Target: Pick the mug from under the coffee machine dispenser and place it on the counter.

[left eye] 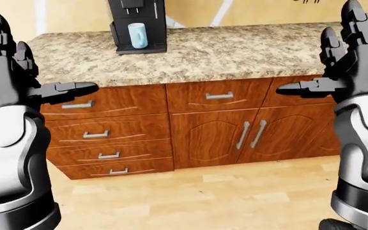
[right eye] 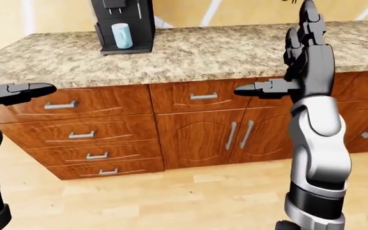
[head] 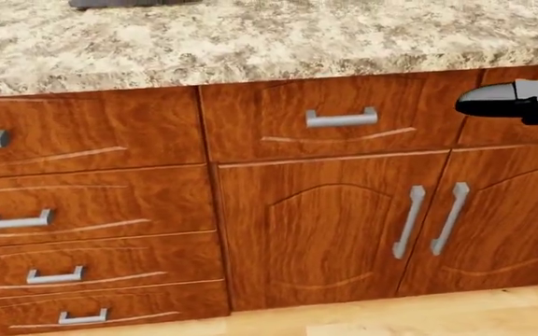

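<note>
A pale blue mug [left eye: 137, 35] stands on the drip tray of a black coffee machine [left eye: 137, 19] at the top left of the left-eye view, on the granite counter [left eye: 235, 52]. My left hand [left eye: 24, 67] is raised at the view's left, fingers spread open and empty, well short of the mug. Raised at the right, my right hand [left eye: 337, 57] is open and empty too. The head view looks lower: only my two thumb tips show there.
Below the counter run wooden cabinets: a stack of drawers [left eye: 98, 134] at left, a drawer [left eye: 219, 96] over double doors [left eye: 251, 134] in the middle. Light wood floor [left eye: 190, 196] lies between me and the cabinets.
</note>
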